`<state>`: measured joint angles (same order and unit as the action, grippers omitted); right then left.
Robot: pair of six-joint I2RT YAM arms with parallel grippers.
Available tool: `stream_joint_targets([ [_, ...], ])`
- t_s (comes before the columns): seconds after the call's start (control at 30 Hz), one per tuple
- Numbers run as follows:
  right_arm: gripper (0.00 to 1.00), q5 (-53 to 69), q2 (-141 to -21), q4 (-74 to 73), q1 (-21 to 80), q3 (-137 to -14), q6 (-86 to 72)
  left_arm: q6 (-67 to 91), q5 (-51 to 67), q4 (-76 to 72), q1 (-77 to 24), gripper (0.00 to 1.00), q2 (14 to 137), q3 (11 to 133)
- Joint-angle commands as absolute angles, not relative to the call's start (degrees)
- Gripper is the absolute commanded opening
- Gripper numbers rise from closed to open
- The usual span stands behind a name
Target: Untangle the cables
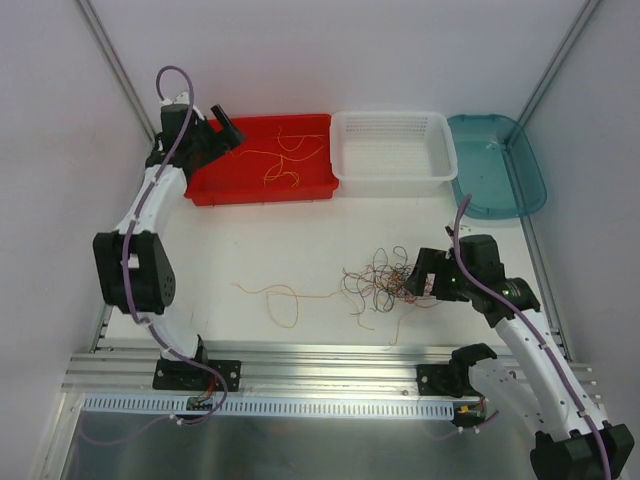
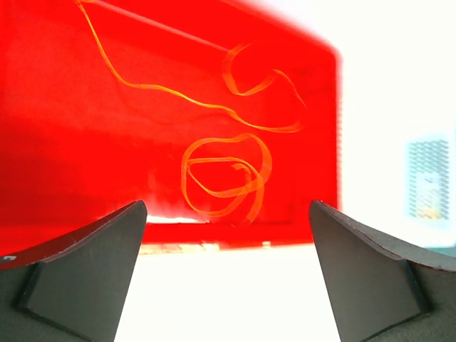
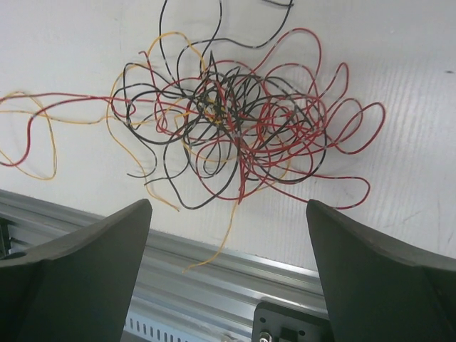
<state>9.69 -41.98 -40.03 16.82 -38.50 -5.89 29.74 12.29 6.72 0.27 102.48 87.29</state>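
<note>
A knotted clump of thin red, black and yellow cables lies on the white table right of centre; it fills the right wrist view. A loose yellow-orange strand lies to its left. More yellow strands lie in the red bin, also seen in the left wrist view. My right gripper is open and empty just right of the clump. My left gripper is open and empty over the red bin's left end.
A white slotted basket stands right of the red bin, and a teal tray right of that. A metal rail runs along the table's near edge, with both arm bases on it.
</note>
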Motion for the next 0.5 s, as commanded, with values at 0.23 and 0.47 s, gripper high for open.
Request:
stream_joint_targets([
  [0.23, 0.93, 1.23, -45.70, -39.56, 17.14, -40.79, -7.72, 29.09, 12.40, 9.58, -15.19, 0.99, 76.66, 61.82],
  [0.47, 0.89, 4.30, -50.00, -29.29, 17.66, -35.25, -11.42, 31.64, 9.23, 9.75, -34.08, 0.99, 69.35, 49.40],
])
